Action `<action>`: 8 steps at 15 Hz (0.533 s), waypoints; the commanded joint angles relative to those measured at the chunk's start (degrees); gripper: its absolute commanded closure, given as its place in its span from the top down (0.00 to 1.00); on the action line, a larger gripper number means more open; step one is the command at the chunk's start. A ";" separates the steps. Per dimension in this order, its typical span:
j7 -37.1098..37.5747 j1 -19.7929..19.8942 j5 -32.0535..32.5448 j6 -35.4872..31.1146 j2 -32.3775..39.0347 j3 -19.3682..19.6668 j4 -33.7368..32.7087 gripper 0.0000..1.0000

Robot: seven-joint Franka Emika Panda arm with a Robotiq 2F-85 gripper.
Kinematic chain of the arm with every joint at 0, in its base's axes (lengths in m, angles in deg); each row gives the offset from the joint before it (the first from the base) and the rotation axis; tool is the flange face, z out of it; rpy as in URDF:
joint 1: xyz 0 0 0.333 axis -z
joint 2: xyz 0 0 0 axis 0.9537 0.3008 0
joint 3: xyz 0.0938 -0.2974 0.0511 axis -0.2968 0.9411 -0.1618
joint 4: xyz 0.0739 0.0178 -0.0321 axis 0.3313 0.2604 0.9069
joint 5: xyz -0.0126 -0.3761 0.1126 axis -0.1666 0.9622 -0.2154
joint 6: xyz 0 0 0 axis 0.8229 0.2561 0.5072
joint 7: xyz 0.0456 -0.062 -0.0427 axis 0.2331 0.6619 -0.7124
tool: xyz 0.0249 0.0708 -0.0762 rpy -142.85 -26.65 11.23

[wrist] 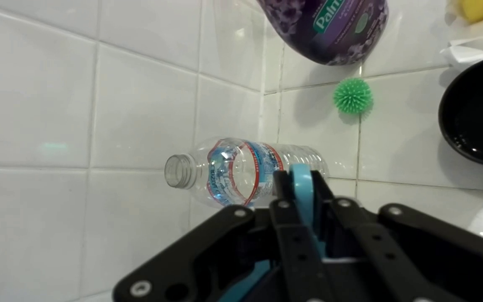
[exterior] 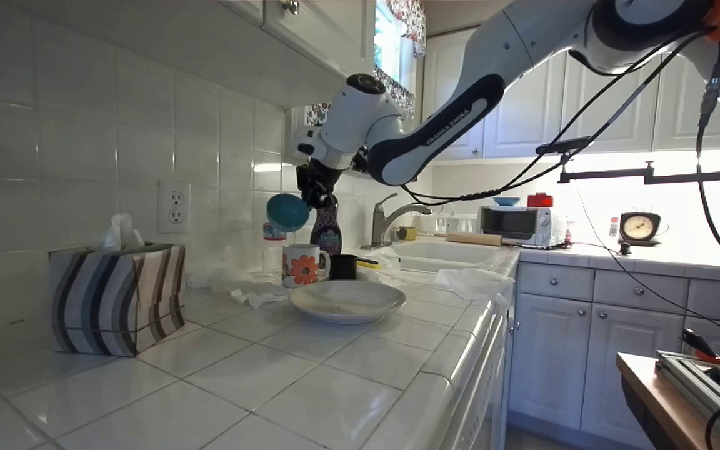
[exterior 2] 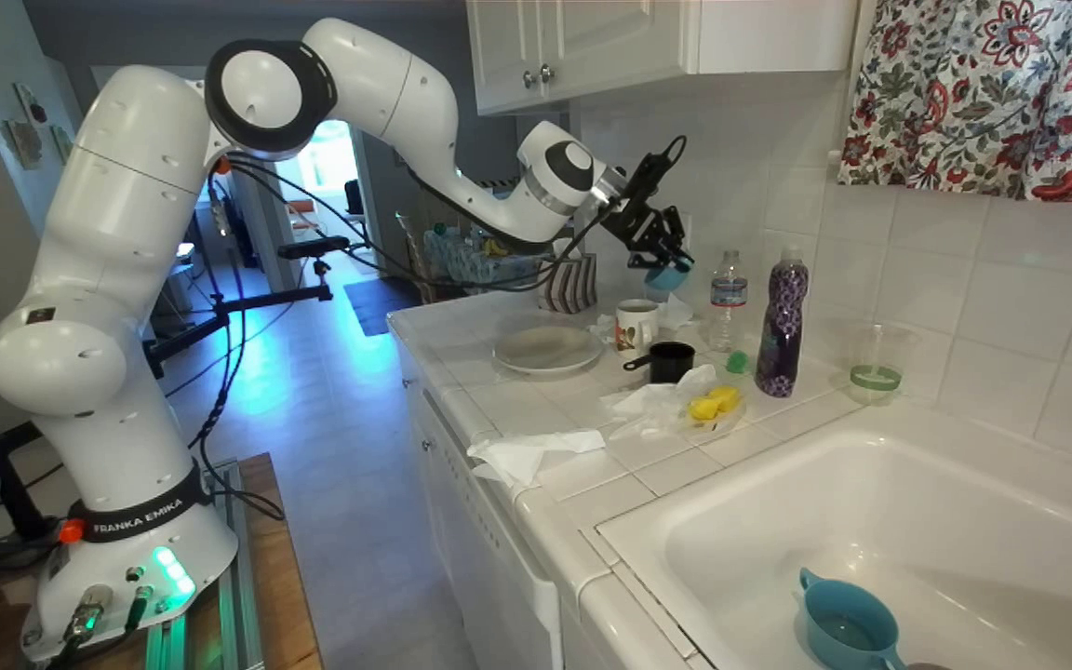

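Note:
My gripper point(exterior: 318, 199) is shut on the handle of a teal cup point(exterior: 288, 212) and holds it in the air, tilted, above the counter by the tiled wall. The cup also shows below the gripper in an exterior view point(exterior 2: 669, 276). In the wrist view only the handle point(wrist: 303, 191) between the fingertips and bits of the body show. Near it stand a clear plastic bottle point(wrist: 241, 170), a flowered mug point(exterior: 302, 267), a black cup point(exterior 2: 671, 361), a purple soap bottle point(exterior 2: 783, 326) and a green spiky ball point(wrist: 353, 95). A white plate point(exterior: 347, 306) lies in front of the mug.
A striped tissue box point(exterior: 116, 300) stands by the wall. Crumpled tissues point(exterior 2: 536, 453), a yellow item point(exterior 2: 715, 403) and a clear cup point(exterior 2: 874, 372) are on the counter. Another blue cup point(exterior 2: 848, 619) is in the sink point(exterior 2: 685, 521). Wall cabinets point(exterior: 322, 31) hang above.

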 commanded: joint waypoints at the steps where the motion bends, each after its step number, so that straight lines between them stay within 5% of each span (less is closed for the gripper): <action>1: 2.91 -0.05 3.65 1.36 -2.28 -0.69 2.08 0.03; 8: 5.97 -0.26 6.85 1.67 -2.99 -1.04 3.17 0.03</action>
